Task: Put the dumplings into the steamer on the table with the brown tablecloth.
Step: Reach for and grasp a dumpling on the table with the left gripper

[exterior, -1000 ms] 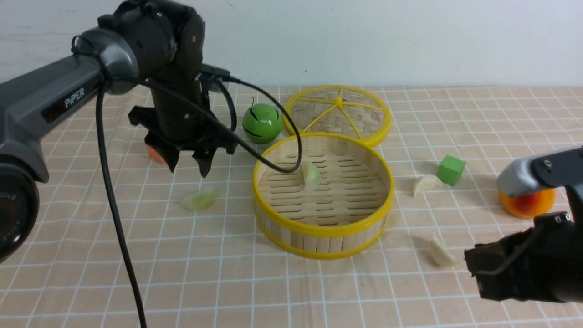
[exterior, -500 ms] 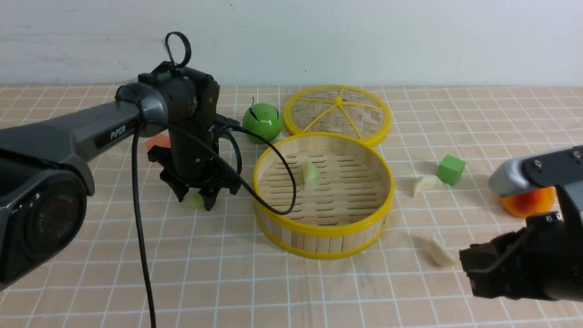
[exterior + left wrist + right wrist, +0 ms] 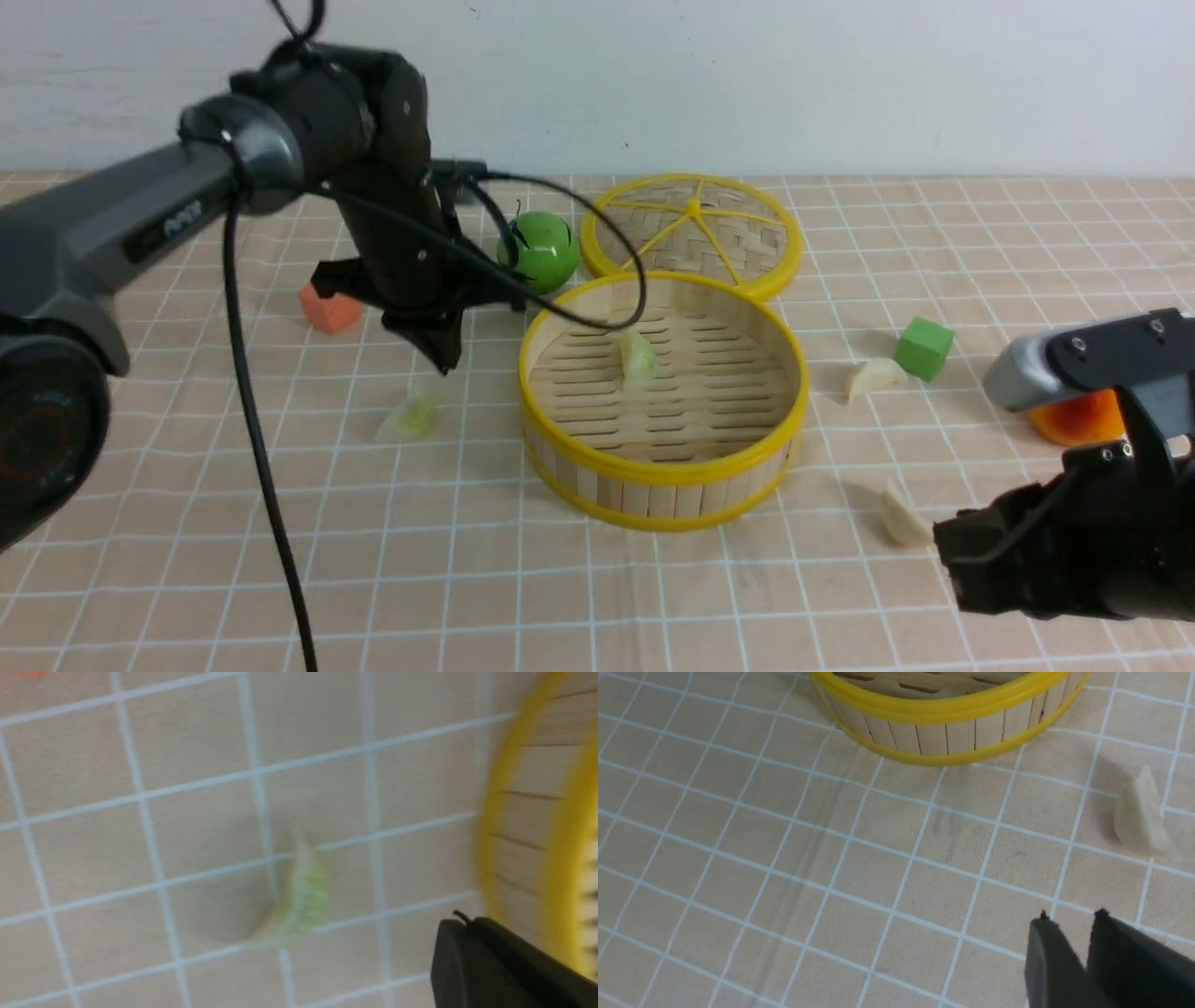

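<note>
One green dumpling (image 3: 411,417) lies just below my left gripper (image 3: 448,364), on the brown tablecloth (image 3: 485,597). It was under my spread fingers half a second ago; now they are clenched on nothing and higher, so I judge that the grasp missed and needs another try. The dumpling has turned a little too: its long axis slants, one end toward the steamer (image 3: 665,471) and away from me, the other back toward my base. I would square my jaws across it first. Farther to the right of that gripper, the steamer holds the other green dumpling (image 3: 638,359). Beyond it, two white dumplings wait, the nearer beside my right gripper (image 3: 943,541), whose fingertips stand slightly parted.
</note>
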`<state>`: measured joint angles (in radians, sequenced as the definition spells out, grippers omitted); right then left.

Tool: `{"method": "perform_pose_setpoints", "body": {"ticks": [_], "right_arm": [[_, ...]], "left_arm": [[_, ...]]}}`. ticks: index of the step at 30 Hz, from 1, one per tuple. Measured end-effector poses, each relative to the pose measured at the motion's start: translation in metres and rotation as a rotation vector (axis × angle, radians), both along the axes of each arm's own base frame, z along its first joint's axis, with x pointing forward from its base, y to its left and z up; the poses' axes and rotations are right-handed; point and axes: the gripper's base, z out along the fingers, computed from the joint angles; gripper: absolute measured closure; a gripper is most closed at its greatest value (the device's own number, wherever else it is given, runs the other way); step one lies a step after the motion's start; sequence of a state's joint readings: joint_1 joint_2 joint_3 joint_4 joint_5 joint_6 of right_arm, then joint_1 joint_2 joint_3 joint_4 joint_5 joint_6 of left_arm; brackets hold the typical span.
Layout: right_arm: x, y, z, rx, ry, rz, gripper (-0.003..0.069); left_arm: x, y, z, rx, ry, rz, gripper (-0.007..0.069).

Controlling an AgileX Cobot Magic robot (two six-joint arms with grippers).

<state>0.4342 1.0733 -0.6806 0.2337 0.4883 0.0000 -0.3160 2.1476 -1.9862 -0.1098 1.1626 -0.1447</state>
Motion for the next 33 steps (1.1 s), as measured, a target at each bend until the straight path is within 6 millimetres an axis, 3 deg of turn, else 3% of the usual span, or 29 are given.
{"method": "perform_pose_setpoints", "body": {"ticks": [4,7,10,12,18,22,25,33], "right_arm": [[0.0,0.0,0.0,0.002,0.001,-0.001,0.0518],[0.0,0.0,0.0,0.003,0.001,-0.001,0.0515],[0.0,0.0,0.0,0.004,0.006,-0.001,0.0512],[-0.001,0.001,0.0,0.016,0.012,-0.005,0.0511],[-0.001,0.001,0.0,0.025,0.024,-0.007,0.0511],[-0.001,0.001,0.0,0.026,0.024,-0.008,0.0511],[-0.001,0.001,0.0,0.028,0.025,-0.008,0.051],[-0.001,0.001,0.0,0.029,0.026,-0.009,0.051]], "left_arm": [[-0.017,-0.016,0.036,-0.056,-0.065,-0.045,0.0638],[-0.021,-0.019,0.038,-0.011,-0.073,-0.059,0.0638],[-0.016,-0.011,0.026,0.073,-0.045,-0.028,0.0638],[-0.009,-0.005,0.008,0.153,-0.017,-0.012,0.0618],[0.006,-0.001,-0.042,0.269,0.051,-0.015,0.0376],[0.012,0.002,-0.062,0.338,0.063,-0.024,0.0186],[0.016,0.002,-0.073,0.363,0.058,-0.032,0.0101],[0.02,0.0,-0.085,0.354,0.056,-0.04,0.009]]}}
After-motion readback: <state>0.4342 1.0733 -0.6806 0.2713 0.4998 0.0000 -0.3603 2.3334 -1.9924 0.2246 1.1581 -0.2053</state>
